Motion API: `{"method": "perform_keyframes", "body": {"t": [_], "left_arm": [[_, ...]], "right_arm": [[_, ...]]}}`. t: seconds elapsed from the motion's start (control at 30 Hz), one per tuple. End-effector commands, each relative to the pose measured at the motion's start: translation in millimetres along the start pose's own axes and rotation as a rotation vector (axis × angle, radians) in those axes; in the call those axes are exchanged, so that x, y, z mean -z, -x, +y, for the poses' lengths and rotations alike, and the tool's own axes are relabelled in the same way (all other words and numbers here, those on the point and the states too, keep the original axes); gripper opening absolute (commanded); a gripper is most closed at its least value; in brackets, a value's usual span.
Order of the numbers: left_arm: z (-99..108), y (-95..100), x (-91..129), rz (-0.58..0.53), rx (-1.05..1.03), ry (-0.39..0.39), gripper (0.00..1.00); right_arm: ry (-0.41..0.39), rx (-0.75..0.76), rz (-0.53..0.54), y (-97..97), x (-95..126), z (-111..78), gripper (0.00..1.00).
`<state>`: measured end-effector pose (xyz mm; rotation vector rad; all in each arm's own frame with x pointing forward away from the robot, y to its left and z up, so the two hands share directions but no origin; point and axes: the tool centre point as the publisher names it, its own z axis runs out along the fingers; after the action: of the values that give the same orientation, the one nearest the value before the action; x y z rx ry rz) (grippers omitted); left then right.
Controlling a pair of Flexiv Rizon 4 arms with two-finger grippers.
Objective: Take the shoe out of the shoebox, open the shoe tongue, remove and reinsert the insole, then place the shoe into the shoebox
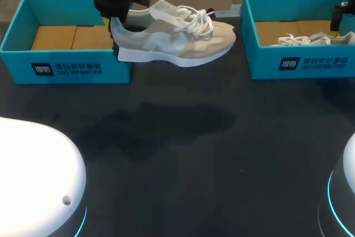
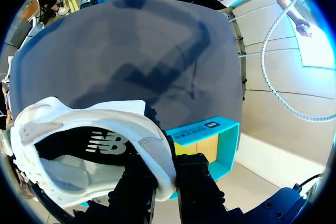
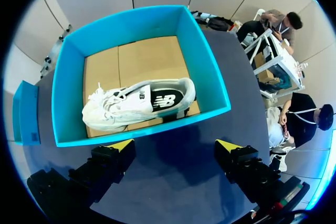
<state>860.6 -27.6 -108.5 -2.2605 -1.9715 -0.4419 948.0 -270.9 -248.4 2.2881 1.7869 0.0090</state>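
L gripper [image 2: 166,176] clamped on shoe [image 1: 175,40], heel collar between jaws, R gripper [image 3: 175,145] wide open, empty

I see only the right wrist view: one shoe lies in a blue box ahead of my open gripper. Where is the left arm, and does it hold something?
Observer: The left gripper is shut on the heel of another shoe. It holds the shoe in the air beside the left shoebox.
Operator: Is there anything inside that box?
Observer: No shoe. The head view shows only its brown cardboard floor.
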Motion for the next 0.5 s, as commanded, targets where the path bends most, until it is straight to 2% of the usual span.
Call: {"method": "perform_keyframes", "body": {"t": [0.03,0.17,0.33,0.5], "left_arm": [[-4,-1.3,3,-0.010,-0.002,-0.002,0.00],[-20,0.8,4,-0.042,0.016,-0.031,0.00],[-40,16.5,1,-0.045,0.025,-0.046,0.00],[-51,32.1,0,-0.031,0.043,-0.035,0.00]], "right_arm": [[0.000,0.000,0.000,-0.2,0,-0.1,1.00],[0.000,0.000,0.000,-0.2,0,-0.1,1.00],[0.000,0.000,0.000,-0.2,0,-0.1,1.00],[0.000,0.000,0.000,-0.2,0,-0.1,1.00]]}}
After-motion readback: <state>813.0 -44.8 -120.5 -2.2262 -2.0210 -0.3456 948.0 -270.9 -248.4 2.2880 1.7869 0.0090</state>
